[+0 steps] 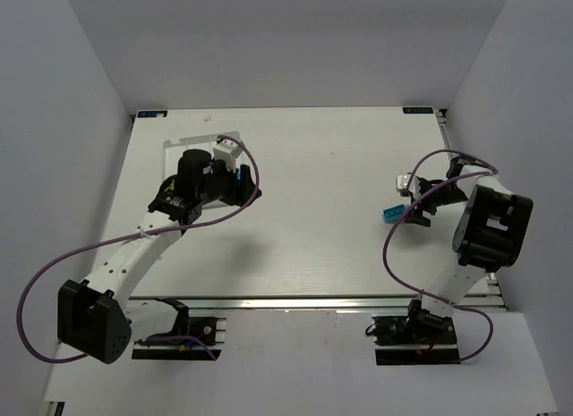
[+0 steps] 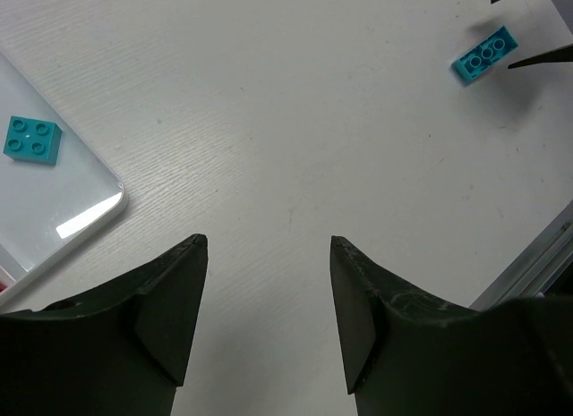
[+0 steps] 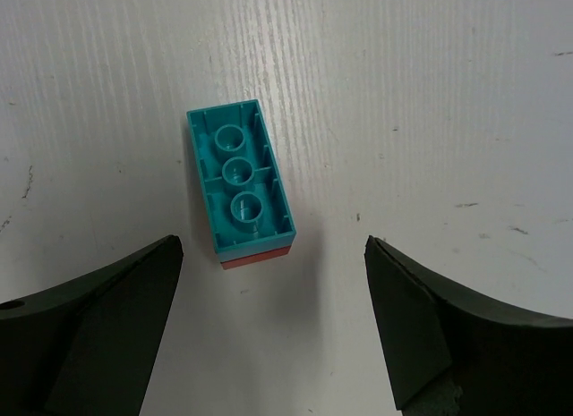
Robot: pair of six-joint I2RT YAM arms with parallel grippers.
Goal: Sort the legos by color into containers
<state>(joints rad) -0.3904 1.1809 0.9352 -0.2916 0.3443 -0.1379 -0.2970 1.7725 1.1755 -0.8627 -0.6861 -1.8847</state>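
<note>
The right pincer (image 3: 273, 331) is released, its two dark fingers (image 3: 98, 335) spread wide and grasping nothing. Just ahead of the fingertips, and in line with the gap between them, an oblong teal plastic brick (image 3: 240, 188) lies on the white wood-grain table (image 3: 430, 94). It is flipped over (three round tubes show in its hollow underside). A pinkish-red strip runs along the end nearest the pincer. Neither finger touches the brick. From the top camera the same brick (image 1: 391, 213) sits on the right half of the table, right beside the end of the right arm.

The left pincer (image 2: 269, 318) is also released. Its fingers stand apart over bare table with nothing between them. At the left edge of its wrist view a rounded corner of the shallow white plastic tray (image 2: 100, 210) shows. Inside the tray rests a small square teal plastic brick (image 2: 32, 140), four studs up and right by the tray's rim. Which compartment it lies in cannot be told from here. The oblong brick appears far off at the upper right of this view, with the thin dark tips of the right pincer on either side of it.

From above, the tray (image 1: 172, 148) lies at the far left of the table, largely covered by the left arm's wrist.
</note>
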